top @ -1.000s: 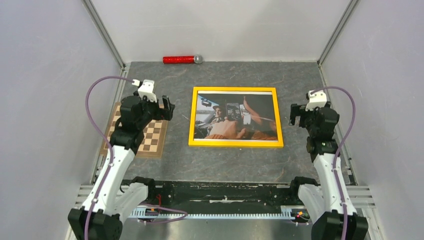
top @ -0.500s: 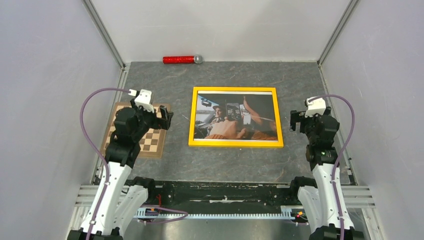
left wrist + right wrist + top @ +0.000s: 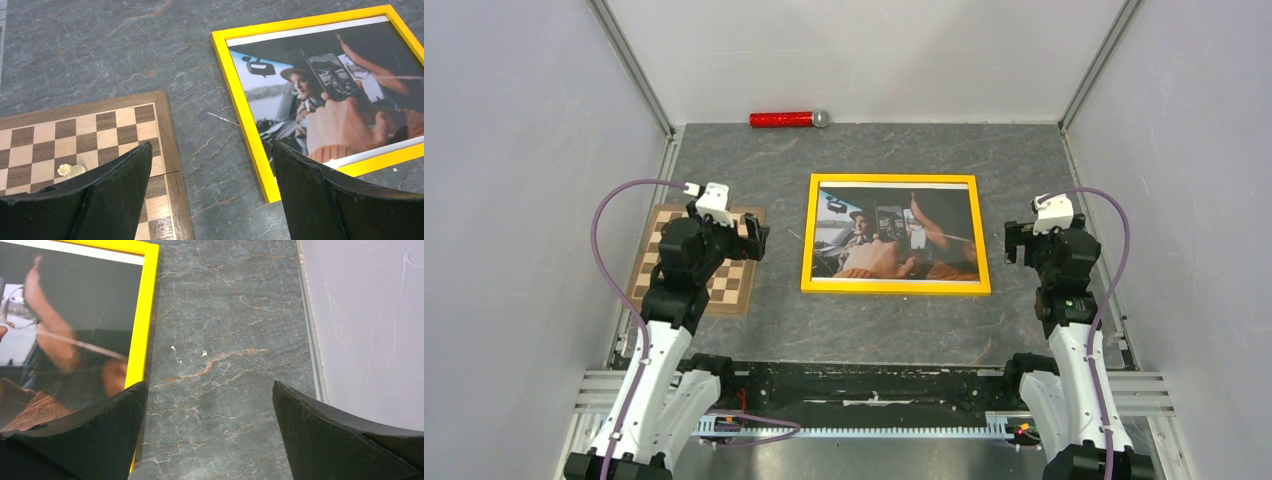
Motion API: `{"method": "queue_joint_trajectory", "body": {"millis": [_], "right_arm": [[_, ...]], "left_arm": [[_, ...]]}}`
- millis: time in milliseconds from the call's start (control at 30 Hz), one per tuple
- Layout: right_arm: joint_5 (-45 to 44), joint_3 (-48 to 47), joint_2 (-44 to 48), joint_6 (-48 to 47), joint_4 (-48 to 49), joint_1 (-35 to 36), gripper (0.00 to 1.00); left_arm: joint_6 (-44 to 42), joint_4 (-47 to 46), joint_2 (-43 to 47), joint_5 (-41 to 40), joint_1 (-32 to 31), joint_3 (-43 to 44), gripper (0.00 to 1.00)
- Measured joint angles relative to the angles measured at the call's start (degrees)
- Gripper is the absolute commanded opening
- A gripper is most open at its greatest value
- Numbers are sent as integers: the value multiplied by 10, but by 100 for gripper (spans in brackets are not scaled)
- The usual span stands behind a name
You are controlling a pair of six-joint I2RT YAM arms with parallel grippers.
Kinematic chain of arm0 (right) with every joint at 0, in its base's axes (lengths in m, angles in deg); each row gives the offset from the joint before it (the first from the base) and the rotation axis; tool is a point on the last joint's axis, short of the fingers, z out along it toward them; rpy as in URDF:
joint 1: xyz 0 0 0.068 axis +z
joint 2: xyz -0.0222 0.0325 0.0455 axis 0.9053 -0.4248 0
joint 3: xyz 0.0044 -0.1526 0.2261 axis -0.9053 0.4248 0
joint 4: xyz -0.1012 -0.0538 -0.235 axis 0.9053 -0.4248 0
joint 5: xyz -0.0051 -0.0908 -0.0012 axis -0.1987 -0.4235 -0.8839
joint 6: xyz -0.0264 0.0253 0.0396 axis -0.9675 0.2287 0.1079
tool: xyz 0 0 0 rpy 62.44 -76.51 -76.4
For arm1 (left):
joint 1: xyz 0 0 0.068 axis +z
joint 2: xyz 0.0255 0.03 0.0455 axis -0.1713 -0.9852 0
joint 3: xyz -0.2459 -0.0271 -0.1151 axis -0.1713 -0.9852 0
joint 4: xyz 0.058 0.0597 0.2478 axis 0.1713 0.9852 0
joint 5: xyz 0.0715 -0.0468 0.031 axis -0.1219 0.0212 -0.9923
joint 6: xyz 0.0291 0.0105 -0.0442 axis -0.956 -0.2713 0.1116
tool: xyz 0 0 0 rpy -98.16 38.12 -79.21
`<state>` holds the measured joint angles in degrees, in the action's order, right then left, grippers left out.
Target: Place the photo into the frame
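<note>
The yellow-orange frame (image 3: 896,289) lies flat at the table's middle with the photo (image 3: 894,232) of people in a car lying inside it, face up. Both also show in the left wrist view, frame (image 3: 245,120) and photo (image 3: 325,100), and in the right wrist view, frame (image 3: 141,310) and photo (image 3: 65,330). My left gripper (image 3: 757,236) is open and empty, held above the gap between the chessboard and the frame's left rail (image 3: 212,150). My right gripper (image 3: 1014,243) is open and empty, just right of the frame's right rail (image 3: 207,390).
A brown-and-cream chessboard (image 3: 724,285) lies at the left under my left arm, with a small cream piece (image 3: 70,170) on it. A red cylinder with a silver end (image 3: 788,119) lies at the back wall. Grey walls close both sides.
Both arms have drawn back toward their bases and lowered a little. The frame and photo have not moved.
</note>
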<state>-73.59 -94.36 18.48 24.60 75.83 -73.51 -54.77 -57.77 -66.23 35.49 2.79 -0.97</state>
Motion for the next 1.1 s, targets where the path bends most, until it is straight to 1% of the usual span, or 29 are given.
{"method": "queue_joint_trajectory", "body": {"millis": [567,1100], "right_arm": [[-28,1,16,-2,0,0,98],[-29,7,25,-7,0,0,98]], "left_arm": [[-5,-2,8,-23,6,-3,95],[-10,-3,14,-24,6,-6,95]]}}
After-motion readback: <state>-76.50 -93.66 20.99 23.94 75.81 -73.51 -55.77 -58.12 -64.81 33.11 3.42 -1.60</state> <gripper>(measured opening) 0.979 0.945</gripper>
